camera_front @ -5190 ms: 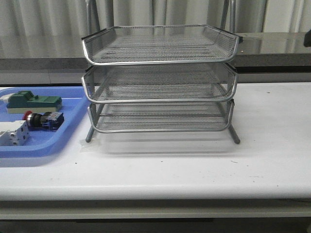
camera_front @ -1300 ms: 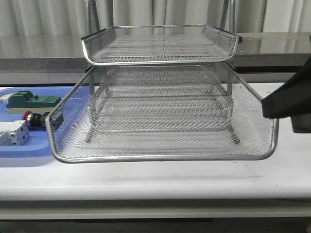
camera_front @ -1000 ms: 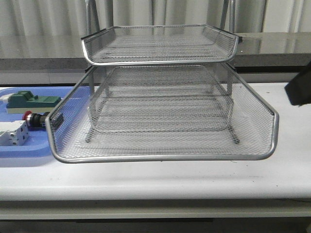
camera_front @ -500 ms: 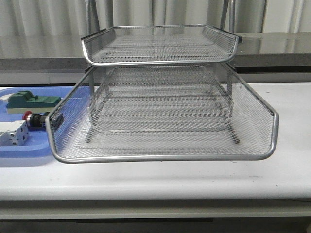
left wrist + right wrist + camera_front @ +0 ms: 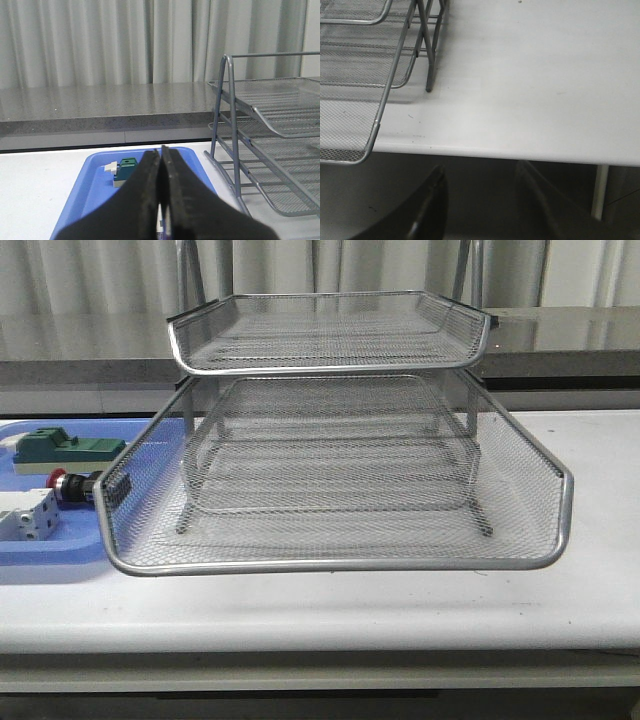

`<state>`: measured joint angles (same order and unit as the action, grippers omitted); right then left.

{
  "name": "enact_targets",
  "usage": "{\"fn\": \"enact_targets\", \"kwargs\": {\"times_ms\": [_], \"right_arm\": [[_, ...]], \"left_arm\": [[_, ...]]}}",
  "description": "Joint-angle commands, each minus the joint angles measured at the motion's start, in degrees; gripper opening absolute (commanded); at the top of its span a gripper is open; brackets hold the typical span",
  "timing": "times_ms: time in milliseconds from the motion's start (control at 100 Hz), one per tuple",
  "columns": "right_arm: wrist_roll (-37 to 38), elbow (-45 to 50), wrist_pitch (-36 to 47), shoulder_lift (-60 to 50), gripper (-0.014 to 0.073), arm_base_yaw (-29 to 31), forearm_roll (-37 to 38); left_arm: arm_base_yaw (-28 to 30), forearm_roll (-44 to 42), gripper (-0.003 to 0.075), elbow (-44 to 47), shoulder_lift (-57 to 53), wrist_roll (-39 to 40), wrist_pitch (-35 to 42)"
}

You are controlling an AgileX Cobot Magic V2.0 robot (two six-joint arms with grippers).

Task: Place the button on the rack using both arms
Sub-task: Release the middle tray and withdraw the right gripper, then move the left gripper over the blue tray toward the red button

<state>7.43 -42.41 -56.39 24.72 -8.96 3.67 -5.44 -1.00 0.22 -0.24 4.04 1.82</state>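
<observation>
I can read no words or labels on anything.

The rack (image 5: 330, 330) stands on the white table (image 5: 560, 590); its middle tray (image 5: 335, 562) is slid far out toward me, and the top tray sits back in place above it; all the trays look bare. The button (image 5: 70, 484) lies on its side in the blue tray (image 5: 60, 560), just left of the rack; its red head points away from the rack, and its back end shows through the mesh at the pulled-out tray's left corner. A green block (image 5: 70, 448) lies behind the button, and a white-grey block (image 5: 25, 517) lies in front of it; both are in the blue tray too.

My left pincer (image 5: 161, 200) has its fingers pressed together with nothing between them; it points level toward the blue tray from in front of it, with the rack to its side. My right pincer (image 5: 480, 200) has its fingers spread apart and holds nothing; it hangs high, off the table's front edge, near the rack's right leg (image 5: 432, 60). Neither arm shows in the front view.
</observation>
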Motion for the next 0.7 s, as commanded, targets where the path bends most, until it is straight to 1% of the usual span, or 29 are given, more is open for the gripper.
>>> {"fn": "enact_targets", "kwargs": {"times_ms": [0,240,340,390,690], "right_arm": [[0.2,-1.8,3.1,0.0,0.024,0.2,1.1],[0.1,-1.8,3.0,0.0,-0.0028,0.2,1.1],[0.1,-1.8,3.0,0.0,-0.0115,0.2,1.1],[0.1,-1.8,2.8,0.0,-0.0104,0.2,1.1],[0.1,-1.8,2.7,0.0,-0.0109,0.2,1.1]], "left_arm": [[0.1,0.4,-0.002,1.9,-1.8,0.5,4.3],[0.1,0.4,-0.002,1.9,-1.8,0.5,4.3],[0.1,0.4,-0.002,1.9,-1.8,0.5,4.3],[0.1,0.4,-0.002,1.9,-1.8,0.5,4.3],[0.1,0.4,-0.002,1.9,-1.8,0.5,4.3]]}}
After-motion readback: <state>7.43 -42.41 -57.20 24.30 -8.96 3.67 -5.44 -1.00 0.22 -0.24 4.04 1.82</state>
